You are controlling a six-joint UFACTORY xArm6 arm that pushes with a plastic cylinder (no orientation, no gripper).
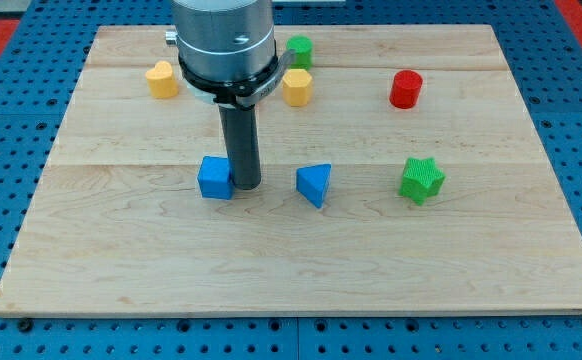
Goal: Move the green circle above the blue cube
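The green circle (299, 50) sits near the board's top edge, just right of the arm's grey housing (223, 45), touching or nearly touching the yellow hexagon (297, 87) below it. The blue cube (215, 178) lies lower down, mid-board. My tip (246, 187), a bare rod gripping nothing, stands against the cube's right side. Further right lie a blue triangle (314, 184) and a green star (422, 180); a red cylinder (406, 89) and a yellow heart (161, 79) flank the top.

Bright, even overhead light; sharp focus, faint soft shadows.
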